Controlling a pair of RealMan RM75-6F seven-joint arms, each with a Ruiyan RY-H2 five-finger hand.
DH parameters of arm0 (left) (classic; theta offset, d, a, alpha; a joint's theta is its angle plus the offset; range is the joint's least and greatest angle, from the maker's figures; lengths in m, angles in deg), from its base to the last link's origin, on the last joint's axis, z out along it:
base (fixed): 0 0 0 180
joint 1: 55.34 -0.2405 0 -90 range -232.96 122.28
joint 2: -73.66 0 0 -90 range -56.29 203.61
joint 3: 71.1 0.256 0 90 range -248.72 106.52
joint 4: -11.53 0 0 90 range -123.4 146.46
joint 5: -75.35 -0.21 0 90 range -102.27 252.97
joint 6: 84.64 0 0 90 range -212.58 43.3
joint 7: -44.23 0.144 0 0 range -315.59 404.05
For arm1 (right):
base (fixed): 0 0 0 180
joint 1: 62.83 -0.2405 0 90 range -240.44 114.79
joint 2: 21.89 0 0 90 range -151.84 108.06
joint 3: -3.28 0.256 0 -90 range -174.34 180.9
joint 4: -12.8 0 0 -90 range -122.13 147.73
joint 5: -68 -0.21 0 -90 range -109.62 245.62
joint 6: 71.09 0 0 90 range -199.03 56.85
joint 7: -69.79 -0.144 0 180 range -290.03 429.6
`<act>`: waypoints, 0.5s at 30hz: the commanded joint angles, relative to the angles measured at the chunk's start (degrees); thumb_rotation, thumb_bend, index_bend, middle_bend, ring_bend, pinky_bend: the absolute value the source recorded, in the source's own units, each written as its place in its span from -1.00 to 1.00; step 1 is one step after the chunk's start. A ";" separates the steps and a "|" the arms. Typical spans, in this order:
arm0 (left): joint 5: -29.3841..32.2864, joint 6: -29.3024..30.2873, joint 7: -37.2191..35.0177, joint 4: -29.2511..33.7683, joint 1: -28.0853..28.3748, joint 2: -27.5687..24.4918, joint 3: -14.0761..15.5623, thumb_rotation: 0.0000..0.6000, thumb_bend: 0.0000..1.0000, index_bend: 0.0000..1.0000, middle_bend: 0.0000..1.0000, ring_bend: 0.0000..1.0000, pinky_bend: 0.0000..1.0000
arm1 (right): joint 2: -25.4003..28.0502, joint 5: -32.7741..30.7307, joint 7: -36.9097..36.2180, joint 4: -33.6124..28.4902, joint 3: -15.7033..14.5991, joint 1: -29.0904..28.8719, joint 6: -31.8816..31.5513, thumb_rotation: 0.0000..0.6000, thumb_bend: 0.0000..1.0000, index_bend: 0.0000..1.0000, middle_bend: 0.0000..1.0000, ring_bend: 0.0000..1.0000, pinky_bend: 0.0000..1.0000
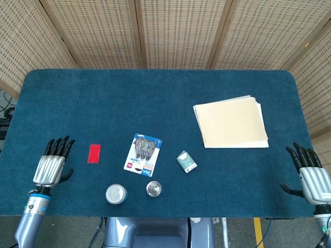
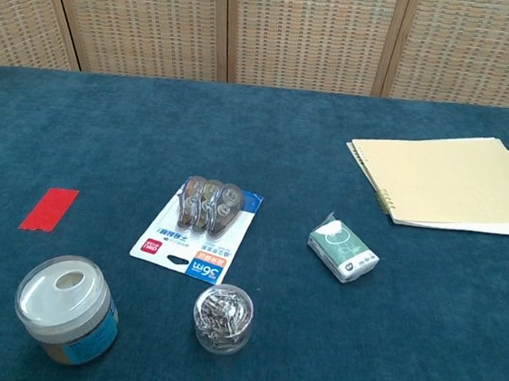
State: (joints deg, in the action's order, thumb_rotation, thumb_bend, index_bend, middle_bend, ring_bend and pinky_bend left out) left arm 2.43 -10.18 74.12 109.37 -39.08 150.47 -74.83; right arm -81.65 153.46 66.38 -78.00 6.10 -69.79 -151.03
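Left hand (image 1: 50,168) flat, fingers spread, empty, above tabletop (image 1: 155,98) near edge; red strip (image 1: 93,153) nearest, just beside. Right hand (image 1: 313,178) likewise open, empty, near notebook (image 1: 231,123). Judged pre-reach; next move needs approach. Only chest view shows jar (image 2: 66,309) label, clip tub (image 2: 222,317) contents; only a left fingertip seen there.

The counter (image 1: 155,93) is covered in deep teal-blue felt. A bright red strip (image 1: 94,153) lies on it. The blister pack (image 1: 143,153) is white with a blue top, a red patch and a blue label at its foot, and brown-grey pieces under the plastic. The small packet (image 1: 186,161) is dark green and white. The notebook (image 1: 231,122) is pale cream-yellow. The jar (image 2: 66,309) has a white lid and a blue and tan side. The little tub (image 2: 222,317) is clear, full of silver clips. Both the left hand (image 1: 51,166) and the right hand (image 1: 311,175) are silver with black fingers. The screens behind are tan, finely dotted wicker.
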 commanded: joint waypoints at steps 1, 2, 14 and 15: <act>1.05 -1.25 0.58 -0.59 0.83 0.83 -0.31 1.00 -0.37 -1.00 -1.00 -1.00 -1.00 | -0.02 -0.01 0.06 -0.02 0.02 -0.03 0.03 1.00 -0.89 -1.00 -1.00 -1.00 -1.00; 1.59 -1.97 0.95 -0.88 1.20 1.18 -0.35 1.00 -0.38 -1.00 -1.00 -1.00 -1.00 | -0.03 -0.01 0.10 -0.02 0.02 -0.03 0.04 1.00 -0.89 -1.00 -1.00 -1.00 -1.00; 7.21 -6.59 4.20 -4.82 4.43 4.48 -1.71 1.00 -0.40 -1.00 -1.00 -1.00 -1.00 | 0.09 -0.20 -0.49 0.11 0.16 0.01 -0.03 1.00 -0.89 -1.00 -1.00 -1.00 -1.00; 7.62 -6.80 4.58 -5.42 4.75 4.86 -1.86 1.00 -0.40 -1.00 -1.00 -1.00 -1.00 | 0.11 -0.17 -0.56 0.12 0.16 0.01 -0.05 1.00 -0.89 -1.00 -1.00 -1.00 -1.00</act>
State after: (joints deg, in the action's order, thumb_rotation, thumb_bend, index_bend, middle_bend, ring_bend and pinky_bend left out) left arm 9.62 -16.67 78.35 104.45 -34.71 154.93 -76.47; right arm -81.54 153.29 65.82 -77.89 6.26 -69.77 -151.08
